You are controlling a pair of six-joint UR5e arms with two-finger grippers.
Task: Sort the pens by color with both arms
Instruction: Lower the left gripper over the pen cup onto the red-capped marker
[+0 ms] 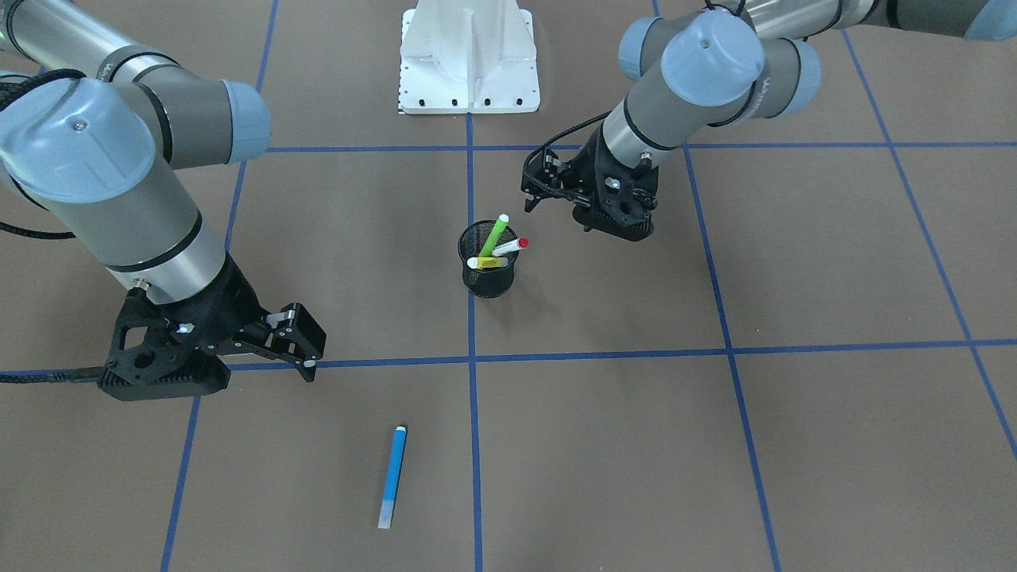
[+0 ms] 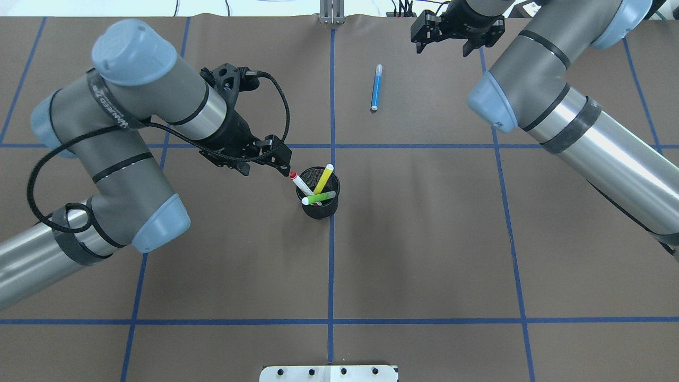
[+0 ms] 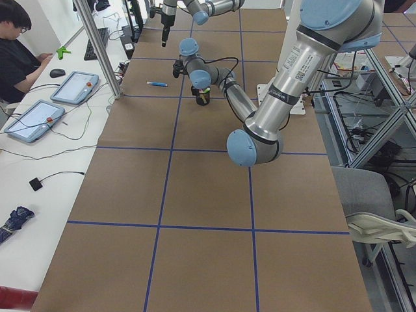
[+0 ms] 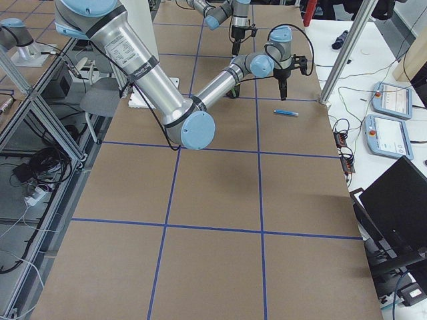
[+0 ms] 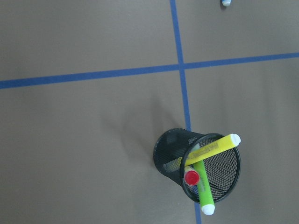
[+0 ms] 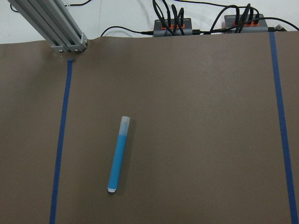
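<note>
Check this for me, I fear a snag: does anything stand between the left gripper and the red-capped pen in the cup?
Nothing visible does. The red-capped pen leans out of the cup toward the left gripper, its cap close beside it. The yellow pen and green pen lean to other sides.

One fixed camera looks forward and down on the surface point(image 2: 424, 239) from behind the robot; another faces it from across. Two more look along it from either end. Wrist cameras look down closely: the left shares the mesh cup point(image 2: 318, 212) with the overhead, the right the blue pen point(image 2: 376, 87).
</note>
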